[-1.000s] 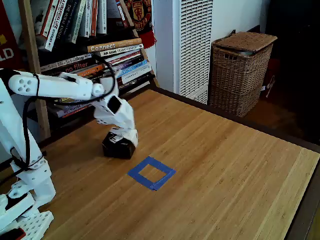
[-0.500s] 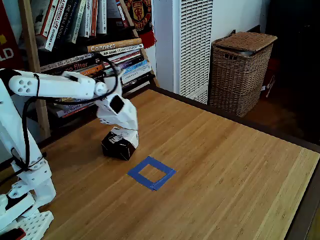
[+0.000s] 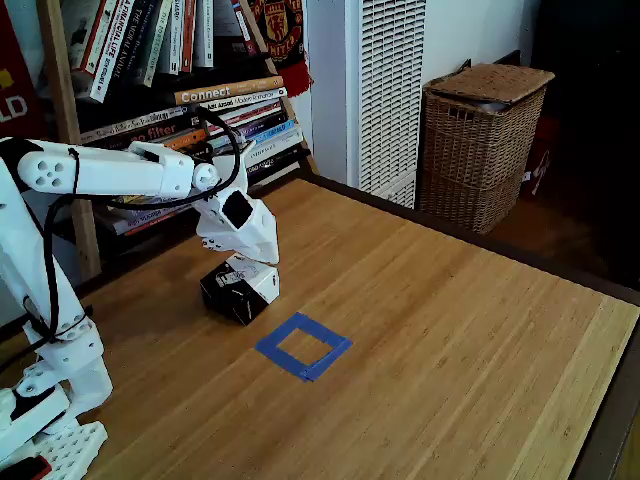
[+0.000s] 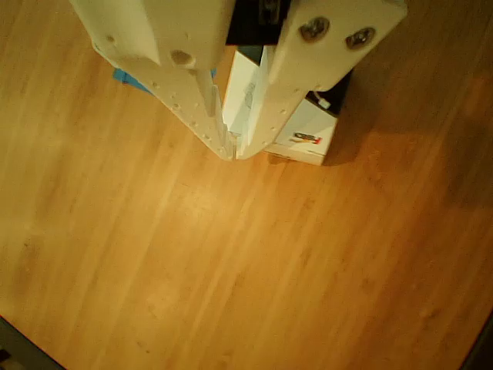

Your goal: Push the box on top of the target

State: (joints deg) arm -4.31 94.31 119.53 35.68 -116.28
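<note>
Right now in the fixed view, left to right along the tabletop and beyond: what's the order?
Arm base → box, with the gripper shut against it → blue tape target → wicker basket beyond the table.

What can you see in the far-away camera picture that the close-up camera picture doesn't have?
The fixed view takes in the whole blue tape target, the white arm, the books on the shelf and the wicker basket. The other view looks right down the gripper, whose fingertips meet at a point, and catches the print on the box's white face. Both show the box, the gripper against it and the wooden table. A bit of blue tape peeks in the close view too.
</note>
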